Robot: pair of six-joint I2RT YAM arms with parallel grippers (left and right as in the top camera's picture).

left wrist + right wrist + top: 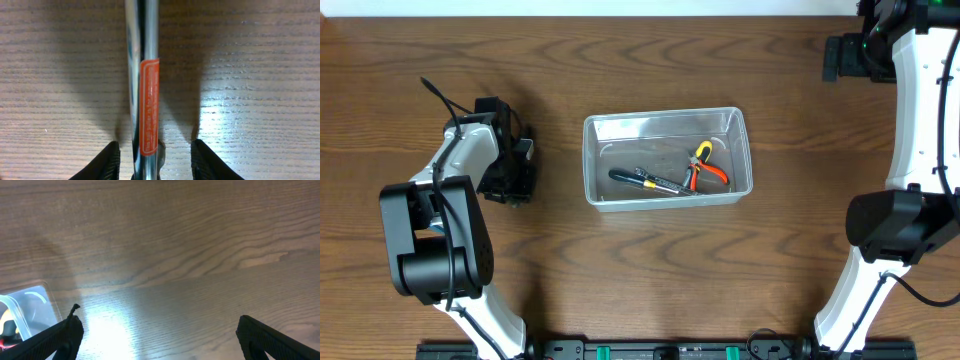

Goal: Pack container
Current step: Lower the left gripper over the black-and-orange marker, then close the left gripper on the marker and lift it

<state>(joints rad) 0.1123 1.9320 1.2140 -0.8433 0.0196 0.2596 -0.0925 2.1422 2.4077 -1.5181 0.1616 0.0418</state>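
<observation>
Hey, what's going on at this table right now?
Two robot arms are packing a clear container, which already holds orange-handled pliers and a dark-handled tool. The left gripper is down at the table left of it, open fingers straddling a shiny metal tool with an orange label, not yet gripping. The right gripper hangs open, holding nothing.

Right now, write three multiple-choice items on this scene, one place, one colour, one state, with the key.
1. The pliers lie: A on bare wood; B in the container; C at the table's edge.
2. The label on the metal tool is: A blue; B green; C orange-red.
3. The right end effector is: A open, empty; B shut on a tool; C shut, empty.
Key: B, clear walls surround them; C, the left wrist view shows it; A, its jaws stand wide, nothing between.
</observation>
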